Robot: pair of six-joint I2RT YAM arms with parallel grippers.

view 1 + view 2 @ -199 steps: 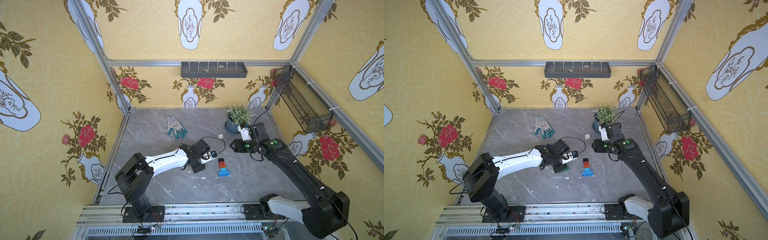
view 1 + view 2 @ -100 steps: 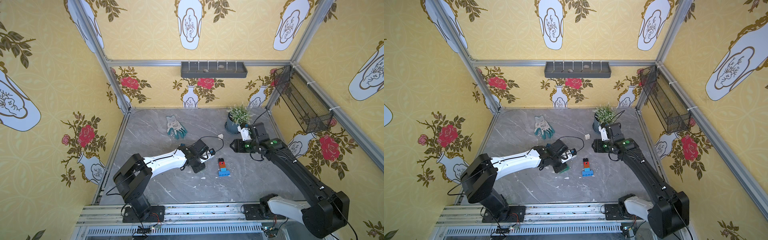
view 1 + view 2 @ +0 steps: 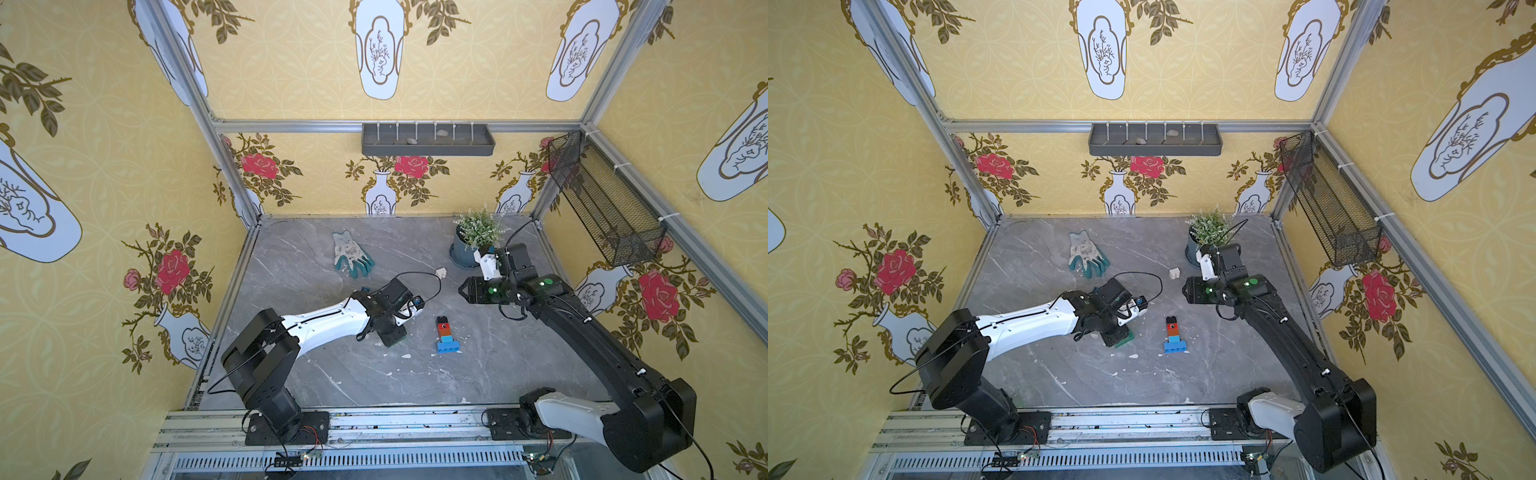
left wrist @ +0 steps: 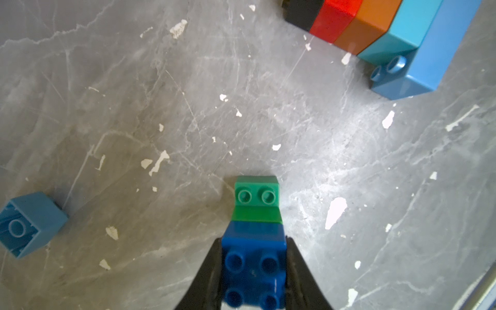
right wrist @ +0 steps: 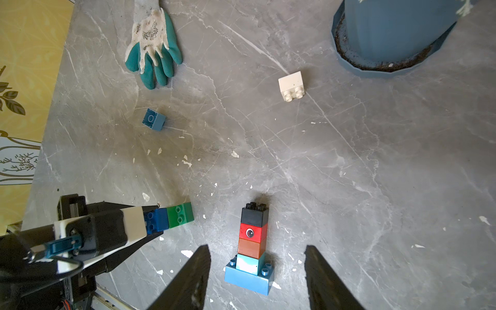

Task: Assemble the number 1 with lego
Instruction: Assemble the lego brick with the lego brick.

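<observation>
Nearest the front edge of the grey surface (image 3: 332, 374), just short of its middle, the lego stack (image 3: 445, 336) is lying on its side. Its long blue base is pointing toward the front edge, with light blue, orange-brown, red and black bricks running away from it toward the far edge. Just to the left of it, I am pinching a dark blue brick (image 4: 253, 257) in my left gripper (image 4: 253, 241). The black fingers (image 4: 209, 273) are pressing its two sides, and a green brick (image 4: 256, 198) is sitting joined to its outer end, studs facing up. This pair is hanging low over the surface, and I cannot tell whether the green end is touching it. Farther in, my right gripper (image 5: 257, 246) is hovering above the surface with its fingers (image 5: 193, 279) spread wide and gripping nothing. In its wrist view the stack is showing in the gap between them, untouched. Beyond my left gripper a loose blue brick (image 5: 153, 120) is lying with its hollow underside showing. A white brick (image 3: 441, 272) is resting further toward the far edge. A glove (image 3: 351, 259) is lying near the far edge, and a plant pot (image 3: 465, 249) is standing by the far right corner.
</observation>
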